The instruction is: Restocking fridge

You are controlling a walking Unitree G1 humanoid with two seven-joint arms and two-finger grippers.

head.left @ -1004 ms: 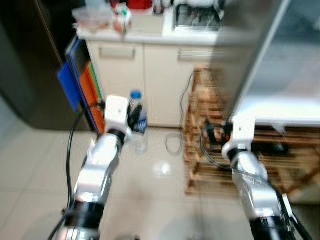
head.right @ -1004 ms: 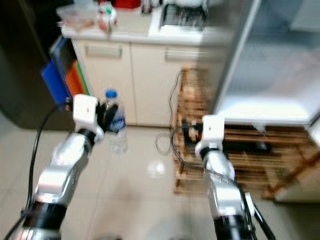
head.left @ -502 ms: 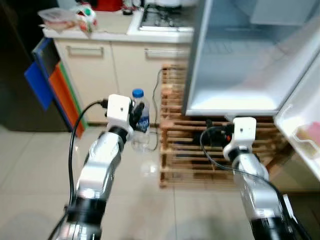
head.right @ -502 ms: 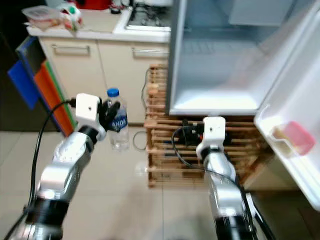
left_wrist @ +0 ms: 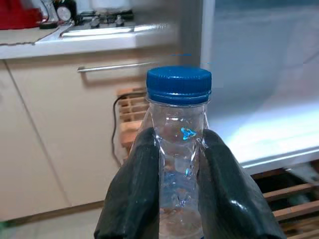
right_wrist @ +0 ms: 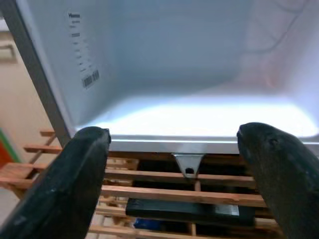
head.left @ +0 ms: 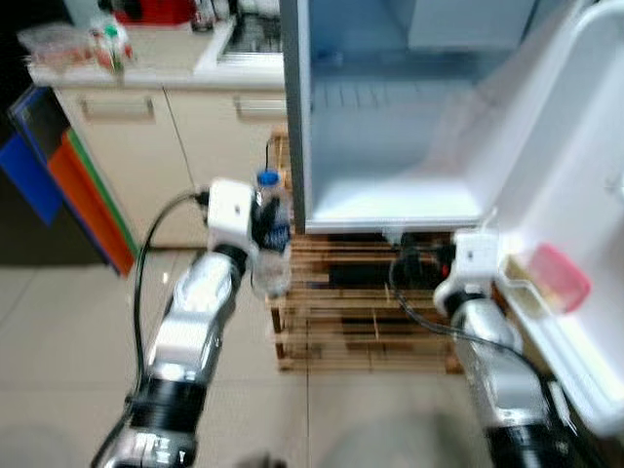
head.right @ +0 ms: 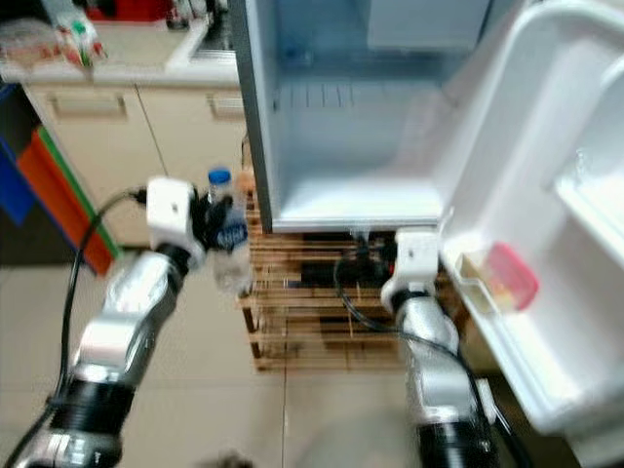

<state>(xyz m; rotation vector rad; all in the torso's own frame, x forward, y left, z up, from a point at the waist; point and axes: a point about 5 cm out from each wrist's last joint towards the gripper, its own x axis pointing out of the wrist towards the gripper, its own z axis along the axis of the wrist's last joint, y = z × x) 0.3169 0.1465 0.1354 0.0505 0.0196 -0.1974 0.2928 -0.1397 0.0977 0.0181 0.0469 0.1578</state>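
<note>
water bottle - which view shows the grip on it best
The left wrist view: the water bottle stands upright and close, with the left gripper's fingers pressed against both sides below its blue cap. The eye views show it smaller and blurred, beside the open fridge.

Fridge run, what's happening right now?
The left gripper is shut on a water bottle with a blue cap, held upright in front of the open fridge. The right gripper is open and holds nothing, pointed at the fridge's lit lower compartment. A pink container sits in the door shelf.
</note>
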